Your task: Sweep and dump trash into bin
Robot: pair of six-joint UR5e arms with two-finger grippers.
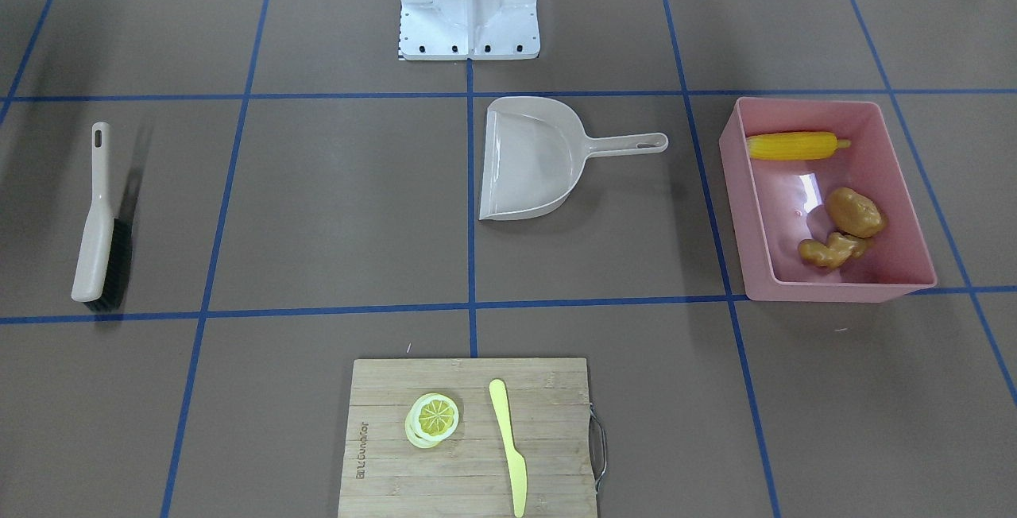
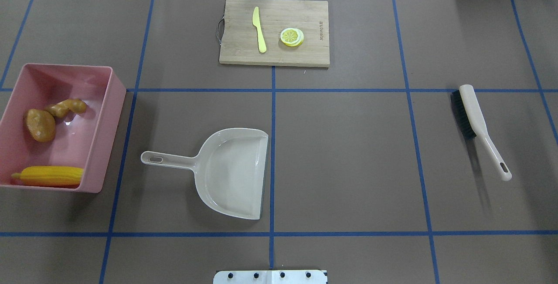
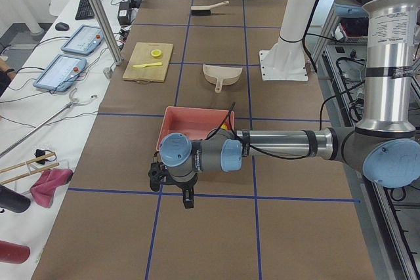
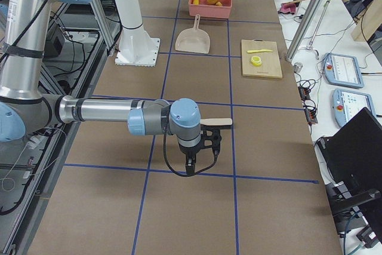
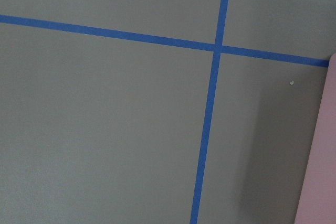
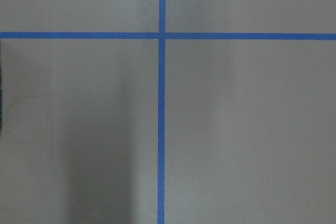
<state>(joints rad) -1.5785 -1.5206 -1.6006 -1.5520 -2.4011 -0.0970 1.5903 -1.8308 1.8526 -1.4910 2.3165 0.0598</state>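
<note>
Resting inside the pink bin, the corn cob lies along the wall nearest the robot, while the potato and ginger root touch each other toward the far end, as seen from the operators' side. The dustpan sits empty in the middle of the table, well apart from the brush. By my reading the job is at its wrap-up, so doing it well means leaving the bin undisturbed.

Overhead, a narrow gap separates bin and dustpan, a wide bare stretch dustpan and brush. The cutting board, with lemon slices and knife, sits near the far edge.

From the table's left end, the left gripper hangs well above the table just outside the bin's outer wall. Whether its fingers are spread I cannot tell. Any move looks safest going up or away from that wall.

From the right end, the right gripper hangs beside the brush handle, its state likewise unclear.

The left wrist camera catches only the bin's pink edge at frame right. The right wrist camera shows taped table and a dark sliver at its left edge.
</note>
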